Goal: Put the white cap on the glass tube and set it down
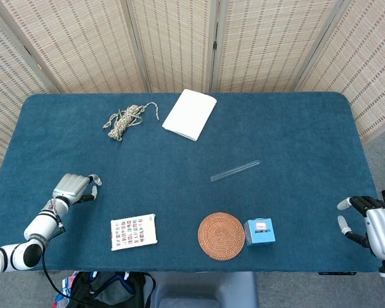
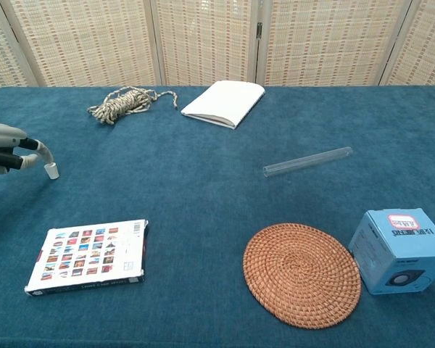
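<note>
The left hand lay low over the near left part of the blue-covered bench, its thumb apart and one fingertip at the top of the white cap, which showed just above the cloth; whether the cap was held or only touched could not be told for certain, though in the chest view it sat tilted against the fingertip as if held. The right hand hovered off the near right edge of the bench, its fingers spread apart and holding nothing. The glass tube lay on its side on the cloth right of centre, slanting up toward the far right, well apart from both hands and from the cap. Nearer the front edge, a round woven coaster sat with a small blue box just beside it on its right, the two close but the contact between them not clear. A flat card printed with rows of small coloured pictures lay near the front, to the right of the left hand. Toward the far side, a bundle of coiled rope rested left of a white notebook, the two near each other but apart. Woven folding screens stood behind the bench.
</note>
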Motion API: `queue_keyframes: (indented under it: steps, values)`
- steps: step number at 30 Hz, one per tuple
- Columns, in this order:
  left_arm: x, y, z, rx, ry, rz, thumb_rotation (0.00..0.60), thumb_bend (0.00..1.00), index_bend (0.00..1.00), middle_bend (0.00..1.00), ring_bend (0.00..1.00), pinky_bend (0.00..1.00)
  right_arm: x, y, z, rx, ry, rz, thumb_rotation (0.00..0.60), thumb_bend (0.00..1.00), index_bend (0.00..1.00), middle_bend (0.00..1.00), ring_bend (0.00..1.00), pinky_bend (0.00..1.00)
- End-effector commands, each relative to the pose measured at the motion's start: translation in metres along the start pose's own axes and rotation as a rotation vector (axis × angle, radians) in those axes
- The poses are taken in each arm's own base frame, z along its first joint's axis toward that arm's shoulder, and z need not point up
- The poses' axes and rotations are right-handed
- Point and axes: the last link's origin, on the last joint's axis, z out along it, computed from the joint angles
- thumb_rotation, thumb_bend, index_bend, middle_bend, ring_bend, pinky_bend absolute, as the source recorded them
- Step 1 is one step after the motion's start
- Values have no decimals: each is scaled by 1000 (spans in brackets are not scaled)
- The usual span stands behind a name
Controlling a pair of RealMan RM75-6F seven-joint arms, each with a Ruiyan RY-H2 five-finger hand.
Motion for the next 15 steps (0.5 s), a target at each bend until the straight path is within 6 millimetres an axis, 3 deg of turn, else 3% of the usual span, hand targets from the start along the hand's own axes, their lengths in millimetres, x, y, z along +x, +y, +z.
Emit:
queue_keyframes:
  steps: [1, 10, 11, 13, 14, 15]
  values:
    - [0, 1, -1, 1, 1, 9, 87, 610, 156, 1000, 1000, 1000, 0, 0, 0, 0, 2, 0, 600, 353, 470, 464, 371, 404]
    - [15, 1, -12, 23, 94, -12, 94, 597, 102, 982, 968, 1000, 2, 1, -1, 4, 8, 2, 600, 354, 470, 464, 371, 404]
    - [18, 0, -15, 22, 127, -19, 126, 591, 89, 951, 930, 996, 1, 1, -1, 5, 8, 3, 600, 354, 470, 464, 371, 403]
    - [21, 0, -18, 17, 167, -36, 268, 507, 71, 865, 841, 981, 1, 1, -1, 7, 8, 3, 600, 354, 470, 464, 371, 404]
    - [22, -1, -19, 12, 189, -48, 384, 418, 63, 794, 780, 949, 1, 0, -1, 8, 7, 4, 600, 354, 470, 464, 371, 404]
    - [23, -2, -20, 9, 207, -50, 448, 355, 59, 727, 725, 900, 1, 0, -1, 9, 8, 5, 600, 353, 470, 464, 371, 404]
